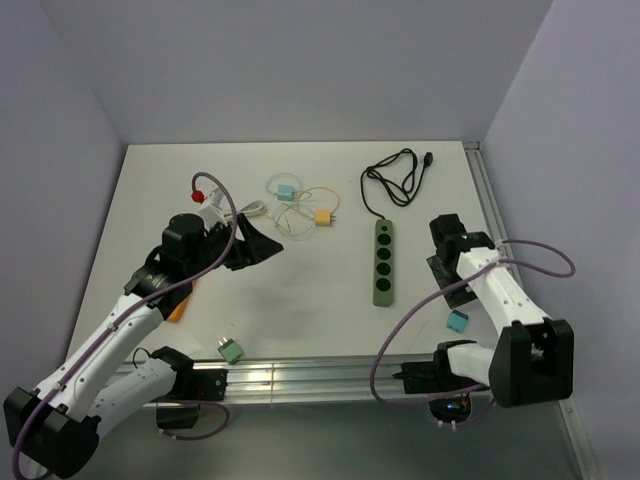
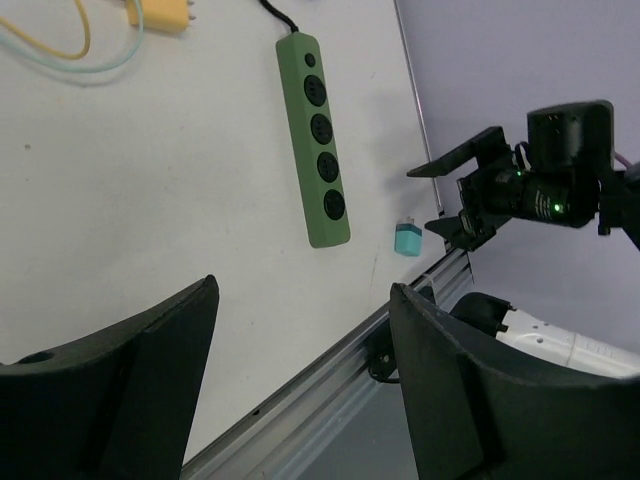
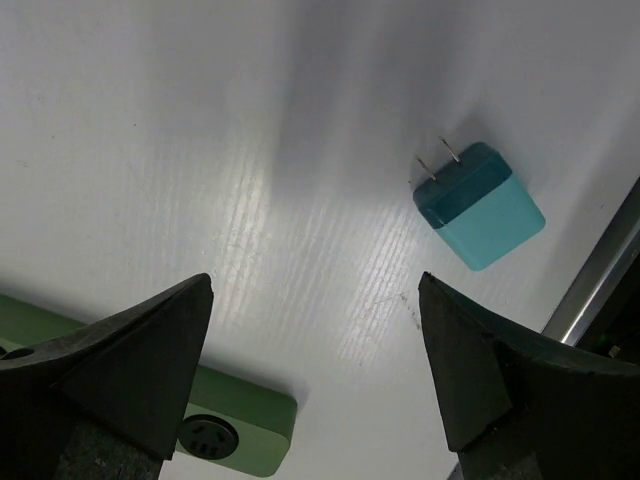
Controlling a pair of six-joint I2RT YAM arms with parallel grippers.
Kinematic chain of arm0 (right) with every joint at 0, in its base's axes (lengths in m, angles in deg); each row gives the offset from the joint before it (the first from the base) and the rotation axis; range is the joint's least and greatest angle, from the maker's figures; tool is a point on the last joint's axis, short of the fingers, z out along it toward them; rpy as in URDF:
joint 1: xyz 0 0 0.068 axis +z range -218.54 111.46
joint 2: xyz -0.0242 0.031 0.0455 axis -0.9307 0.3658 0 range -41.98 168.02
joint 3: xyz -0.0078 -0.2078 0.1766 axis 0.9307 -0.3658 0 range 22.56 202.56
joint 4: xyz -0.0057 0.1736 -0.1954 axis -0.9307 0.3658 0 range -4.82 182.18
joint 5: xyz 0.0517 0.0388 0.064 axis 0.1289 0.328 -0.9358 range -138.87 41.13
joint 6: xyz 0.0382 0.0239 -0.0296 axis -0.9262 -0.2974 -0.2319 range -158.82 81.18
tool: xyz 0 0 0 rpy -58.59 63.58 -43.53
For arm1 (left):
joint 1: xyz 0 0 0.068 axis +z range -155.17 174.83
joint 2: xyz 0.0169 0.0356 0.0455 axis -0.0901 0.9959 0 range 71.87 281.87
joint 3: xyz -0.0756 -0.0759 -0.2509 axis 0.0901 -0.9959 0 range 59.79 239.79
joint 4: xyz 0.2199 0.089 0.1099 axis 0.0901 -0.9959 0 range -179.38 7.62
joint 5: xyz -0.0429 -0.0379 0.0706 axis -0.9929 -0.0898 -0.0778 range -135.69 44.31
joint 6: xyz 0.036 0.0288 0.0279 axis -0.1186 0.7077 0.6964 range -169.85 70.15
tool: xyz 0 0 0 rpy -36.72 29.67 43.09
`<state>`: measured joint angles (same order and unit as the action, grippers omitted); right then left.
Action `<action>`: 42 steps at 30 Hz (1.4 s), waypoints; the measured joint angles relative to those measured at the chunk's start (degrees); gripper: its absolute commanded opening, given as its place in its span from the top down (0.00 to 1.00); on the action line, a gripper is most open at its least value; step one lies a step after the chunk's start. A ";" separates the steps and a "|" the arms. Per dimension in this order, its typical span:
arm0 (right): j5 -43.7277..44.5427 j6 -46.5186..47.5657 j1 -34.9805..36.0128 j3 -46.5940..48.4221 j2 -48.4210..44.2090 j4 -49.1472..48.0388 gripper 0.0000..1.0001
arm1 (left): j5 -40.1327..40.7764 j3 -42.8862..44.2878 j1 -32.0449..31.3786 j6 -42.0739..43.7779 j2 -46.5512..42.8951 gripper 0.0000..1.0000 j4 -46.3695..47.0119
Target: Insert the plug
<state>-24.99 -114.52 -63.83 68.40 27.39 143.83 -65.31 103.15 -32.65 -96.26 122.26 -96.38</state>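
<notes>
Right wrist: right claw (image 3: 315, 290) released, empty, near teal plug (image 3: 480, 205); left claw (image 2: 305, 290) released

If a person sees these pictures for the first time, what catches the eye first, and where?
First the long green plastic power strip with four round sockets, lying right of centre on the white table, its black cord coiled toward the far edge. Next the small teal two-pin plug block, lying loose on the table beside the right gripper, which is open and empty.

White arms (image 1: 112, 335); black left gripper (image 1: 266, 245) — purple cables (image 1: 385, 350).
</notes>
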 measured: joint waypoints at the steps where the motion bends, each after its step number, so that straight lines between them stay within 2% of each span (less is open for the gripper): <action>1: 0.00 -0.76 -0.15 -1.07 -1.77 -0.26 0.09 | 0.15 0.02 0.00 -0.37 0.02 0.26 -0.52; 9: 1.20 -3.80 -5.16 -10.64 -11.67 -1.73 0.07 | 1.73 1.84 -0.33 -3.28 1.99 0.29 -1.92; 14: 2.32 -1.60 -9.51 -11.85 -11.21 -2.38 0.04 | 1.90 2.97 -0.83 -4.33 5.01 0.29 -2.23; 26: 3.67 2.12 -10.43 -11.87 -6.84 -2.78 0.04 | 0.44 3.50 -1.11 -4.28 6.62 0.28 -1.75; 38: 3.13 2.51 -10.75 -12.57 1.68 -6.54 0.22 | 0.02 4.04 -1.11 -1.88 3.93 0.26 -2.97; 41: 3.21 3.04 -10.75 -12.09 2.73 -7.13 0.34 | 0.07 4.04 -1.11 -0.96 3.15 0.26 -3.08; 42: 3.28 3.21 -10.75 -12.02 2.95 -7.37 0.50 | 0.17 4.04 -1.11 -0.72 2.97 0.26 -3.10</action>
<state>-21.71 -111.30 -74.59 56.38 30.34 136.46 -65.13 107.19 -33.77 -96.98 125.24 -99.49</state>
